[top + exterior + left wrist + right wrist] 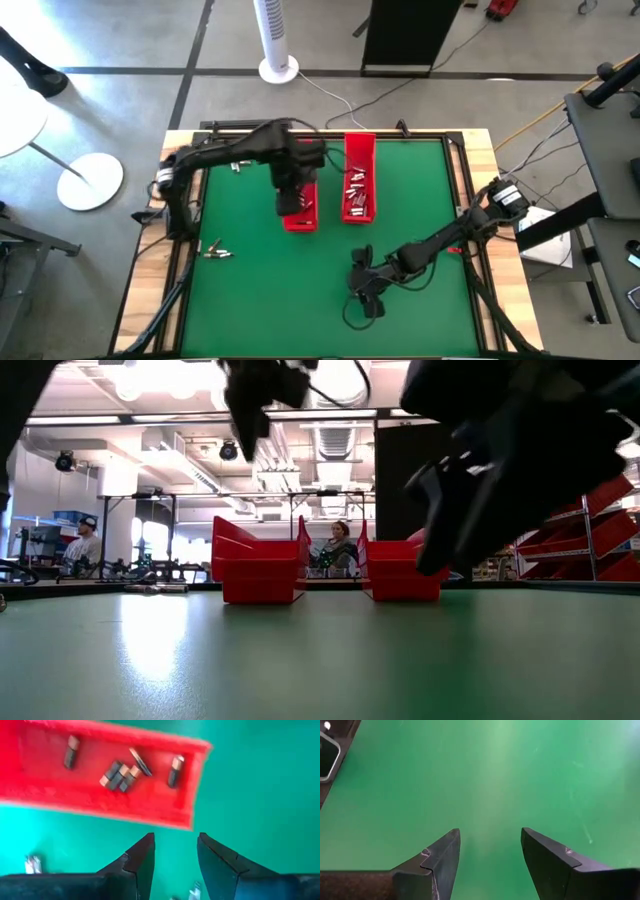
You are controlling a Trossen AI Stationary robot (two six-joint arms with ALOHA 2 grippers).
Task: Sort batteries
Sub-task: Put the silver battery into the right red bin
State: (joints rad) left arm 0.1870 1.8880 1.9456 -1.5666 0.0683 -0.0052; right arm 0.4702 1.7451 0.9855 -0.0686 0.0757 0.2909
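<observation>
Batteries point(357, 190) already lie in the right-hand red tray point(359, 152) in the high view, which sits just beside the left gripper point(291, 200); that claw hangs over the other red tray point(300, 220), whose contents it partly hides from above. A few loose cells point(216, 251) remain on the green mat point(300, 290) well off to the claw's outer side, and another small cluster point(240, 166) lies behind its arm near the table's far edge. The right gripper point(366, 300) waits low over bare mat, well apart from both trays. In the low view both trays stand side by side across the table, the left arm dark above them and the right arm looming blurred in the foreground; people sit in the room behind. The left wrist view shows that claw's fingers point(142, 860) parted with nothing between them, and just ahead of the tips a red tray point(150, 812) holding several darker cells point(119, 774); a pale cell point(33, 864) lies on the mat beside the claw. The right wrist view shows its fingers point(437, 862) spread wide and empty over plain green. Sorting looks well under way but unfinished: both trays hold cells, and the strays on the mat are still to be collected.
</observation>
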